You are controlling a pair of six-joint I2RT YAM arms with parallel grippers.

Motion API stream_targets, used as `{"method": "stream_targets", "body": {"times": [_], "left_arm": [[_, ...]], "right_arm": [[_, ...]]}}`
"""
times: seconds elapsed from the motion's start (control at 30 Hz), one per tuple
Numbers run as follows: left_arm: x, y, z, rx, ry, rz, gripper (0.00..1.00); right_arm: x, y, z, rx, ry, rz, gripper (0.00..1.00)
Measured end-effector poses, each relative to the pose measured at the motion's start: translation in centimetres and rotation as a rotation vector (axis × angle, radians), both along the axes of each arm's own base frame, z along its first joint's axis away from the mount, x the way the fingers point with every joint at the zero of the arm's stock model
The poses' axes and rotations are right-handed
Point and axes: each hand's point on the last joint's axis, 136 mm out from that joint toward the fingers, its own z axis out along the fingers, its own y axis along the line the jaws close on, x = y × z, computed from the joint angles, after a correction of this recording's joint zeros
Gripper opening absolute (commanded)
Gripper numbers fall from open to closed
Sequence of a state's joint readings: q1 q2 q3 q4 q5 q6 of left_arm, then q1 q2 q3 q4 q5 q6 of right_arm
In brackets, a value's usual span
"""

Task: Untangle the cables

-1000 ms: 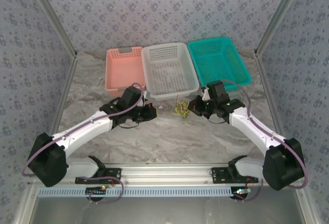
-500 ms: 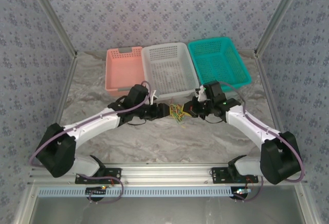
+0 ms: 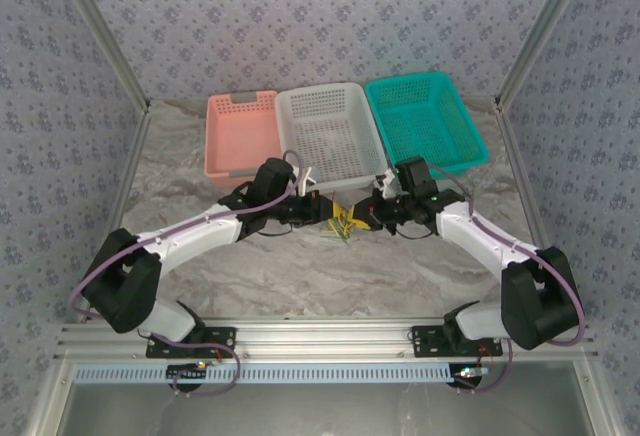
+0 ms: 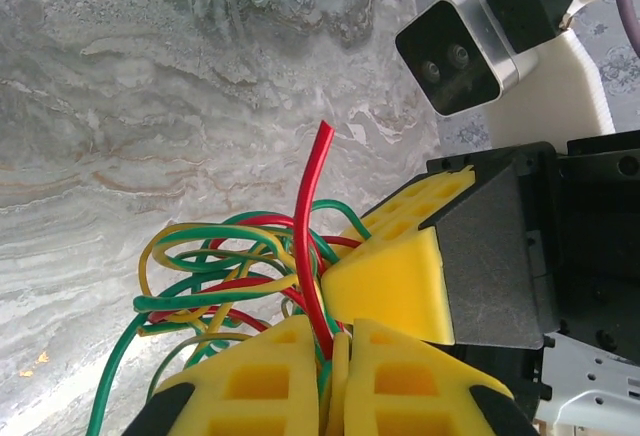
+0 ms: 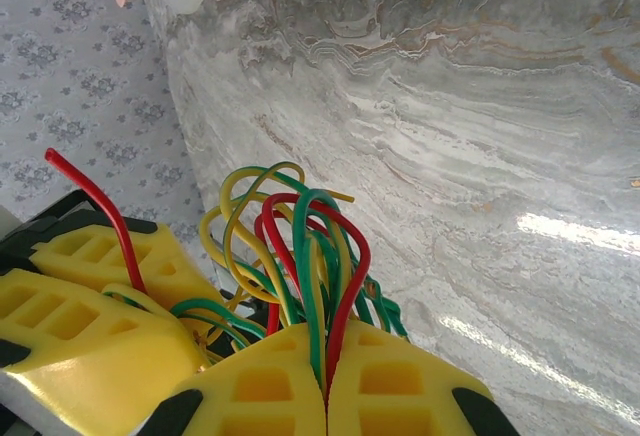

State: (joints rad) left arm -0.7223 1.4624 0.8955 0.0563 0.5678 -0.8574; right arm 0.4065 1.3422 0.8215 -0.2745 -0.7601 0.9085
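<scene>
the cables point(image 4: 250, 276) were a bunch of yellow, green and red strands, among them one bright red cable point(image 4: 312, 216). the left gripper point(image 4: 337, 348) had yellow pads point(image 4: 255, 381) edged with black, and the right gripper point(image 5: 325, 361) had the same yellow and black. the table point(image 3: 300, 266) was grey-white marble with darker veins. the walls point(image 3: 300, 16) were pale grey-blue with a small repeating flower print. the perforated baskets were a pink basket point(image 3: 240, 131), a white basket point(image 3: 328, 136) and a teal basket point(image 3: 425, 121). the arms point(image 3: 190, 239) were white with black joints
</scene>
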Motion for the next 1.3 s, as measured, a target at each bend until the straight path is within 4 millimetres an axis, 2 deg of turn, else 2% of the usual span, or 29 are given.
{"method": "stream_targets", "body": {"times": [0.07,0.1,0.17,0.3,0.43,0.6,0.7,1.03,1.3], "left_arm": [[0.0,0.0,0.1,-0.001,-0.005,-0.002,0.24],[0.0,0.0,0.1,0.001,-0.008,-0.005,0.28],[-0.2,0.0,0.1,0.000,-0.004,-0.009,0.31],[-0.6,0.1,0.3,0.002,-0.002,-0.016,0.31],[-0.7,0.2,0.2,0.005,0.002,-0.016,0.25],[-0.7,0.2,0.3,0.003,-0.006,-0.022,0.07],[-0.7,0.1,0.3,0.002,-0.008,-0.024,0.00],[-1.4,0.3,0.2,0.026,-0.031,-0.053,0.00],[-2.3,1.2,0.8,0.083,-0.107,-0.089,0.00]], "right_arm": [[0.1,-0.1,0.1,0.010,0.004,-0.001,0.00],[0.1,-0.2,0.2,0.014,0.006,-0.002,0.00],[0.3,-0.4,0.2,0.015,0.009,-0.008,0.00],[0.5,-0.6,-0.1,0.014,0.023,-0.015,0.00],[0.7,-0.5,0.1,0.019,0.022,-0.009,0.00],[0.7,-0.5,-0.1,0.017,0.031,-0.010,0.00],[0.7,-0.6,-0.3,0.012,0.039,-0.013,0.00],[0.7,-1.7,-0.3,0.002,0.054,-0.022,0.00],[0.8,-2.9,1.8,-0.034,-0.004,-0.020,0.00]]}}
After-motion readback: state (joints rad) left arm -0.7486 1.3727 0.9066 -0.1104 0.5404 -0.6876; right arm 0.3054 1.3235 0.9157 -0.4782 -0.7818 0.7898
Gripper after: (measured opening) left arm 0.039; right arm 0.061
